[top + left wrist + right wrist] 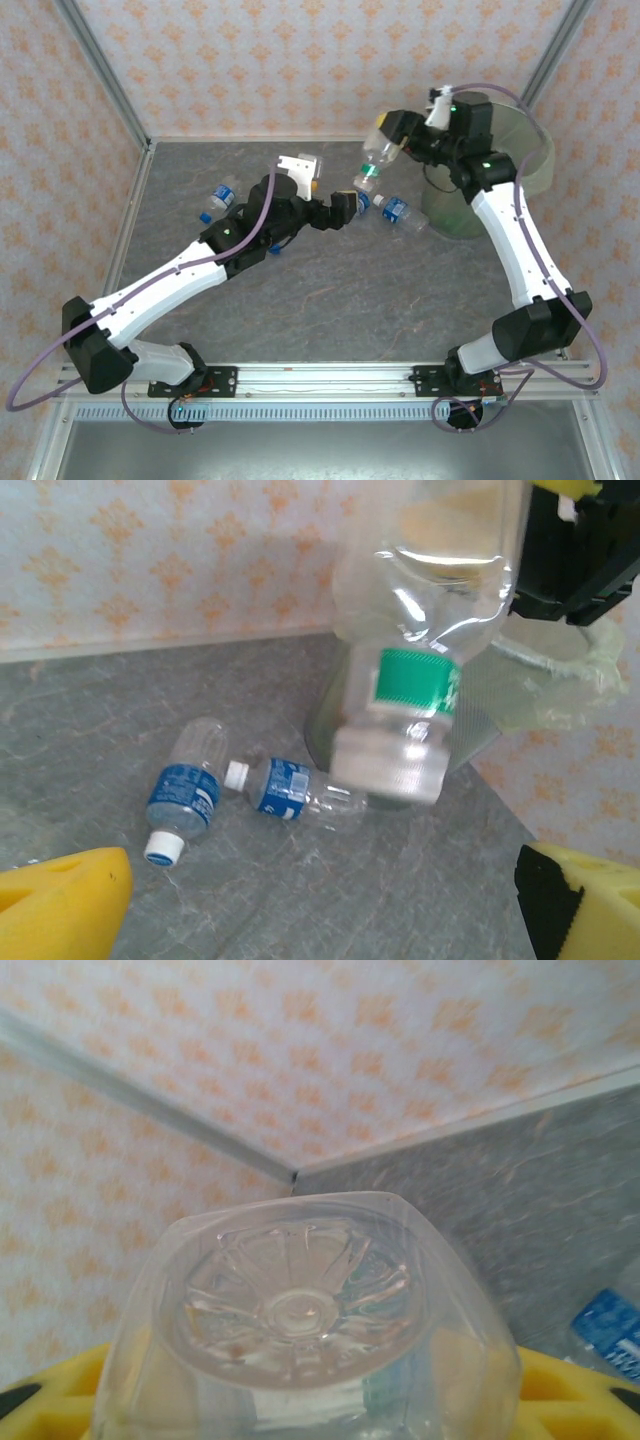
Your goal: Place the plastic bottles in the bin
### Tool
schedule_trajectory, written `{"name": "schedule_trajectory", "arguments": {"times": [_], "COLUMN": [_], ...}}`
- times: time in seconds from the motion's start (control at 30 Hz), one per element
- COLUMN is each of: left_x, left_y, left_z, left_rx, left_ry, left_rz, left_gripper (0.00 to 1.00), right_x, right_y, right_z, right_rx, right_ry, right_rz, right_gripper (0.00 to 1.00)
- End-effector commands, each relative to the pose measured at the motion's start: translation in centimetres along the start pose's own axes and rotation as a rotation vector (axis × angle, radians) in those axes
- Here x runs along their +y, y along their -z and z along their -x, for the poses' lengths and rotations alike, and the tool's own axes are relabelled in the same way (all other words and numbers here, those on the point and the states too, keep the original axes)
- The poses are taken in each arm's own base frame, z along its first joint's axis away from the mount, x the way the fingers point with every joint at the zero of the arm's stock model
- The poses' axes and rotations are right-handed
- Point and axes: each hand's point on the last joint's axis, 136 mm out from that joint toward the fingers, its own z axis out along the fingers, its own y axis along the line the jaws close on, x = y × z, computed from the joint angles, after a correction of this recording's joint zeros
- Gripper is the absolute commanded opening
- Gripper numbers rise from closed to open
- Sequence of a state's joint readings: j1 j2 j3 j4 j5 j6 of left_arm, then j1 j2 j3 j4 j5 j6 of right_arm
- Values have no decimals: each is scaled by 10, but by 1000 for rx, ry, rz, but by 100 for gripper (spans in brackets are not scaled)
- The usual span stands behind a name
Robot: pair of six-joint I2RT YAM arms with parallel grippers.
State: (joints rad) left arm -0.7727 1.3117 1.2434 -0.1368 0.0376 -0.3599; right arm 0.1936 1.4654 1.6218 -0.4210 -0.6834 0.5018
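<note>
Right end effector (pixel 400 135) holds one green-label bottle (pixel 374 160); left end effector (pixel 343 208) wide. Three blue-label bottles (pixel 183 795) on table (pixel 330 300); one bin (pixel 535 165).

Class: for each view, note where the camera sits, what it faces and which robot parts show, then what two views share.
Top external: above and behind the bases, looking down on the table; both arms, left pincer, right pincer show.
Left wrist: on the left arm, facing the bin and wall; yellow fingertips at the lower corners.
Right wrist: on the right arm, facing the wall corner past the base of the green-labelled bottle; yellow fingers flank it.
Shared: top and left wrist both show that bottle and two blue-labelled bottles.
</note>
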Motion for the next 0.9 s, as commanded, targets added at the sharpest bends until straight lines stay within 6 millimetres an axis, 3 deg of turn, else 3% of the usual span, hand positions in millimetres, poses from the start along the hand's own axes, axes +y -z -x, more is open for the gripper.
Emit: {"name": "schedule_trajectory", "arguments": {"times": [0.0,0.2,0.47,0.73,0.87], "left_x": [5,12,21,29,32], "left_y": [15,23,30,33,37], "left_z": [21,21,18,15,16], "left_rx": [-95,-117,-123,-136,-149], "left_ry": [-3,0,7,15,16], "left_rz": [35,58,92,117,120], "left_gripper": [99,99,99,99,99], "right_x": [6,-49,-121,-162,-178], "right_y": [40,91,151,174,172], "right_z": [41,92,127,150,159], "right_rx": [-164,-371,-594,-777,-824], "right_ry": [-32,-183,-345,-437,-460], "right_rz": [18,-91,-249,-335,-354], "right_gripper": [47,45,44,45,46]}}
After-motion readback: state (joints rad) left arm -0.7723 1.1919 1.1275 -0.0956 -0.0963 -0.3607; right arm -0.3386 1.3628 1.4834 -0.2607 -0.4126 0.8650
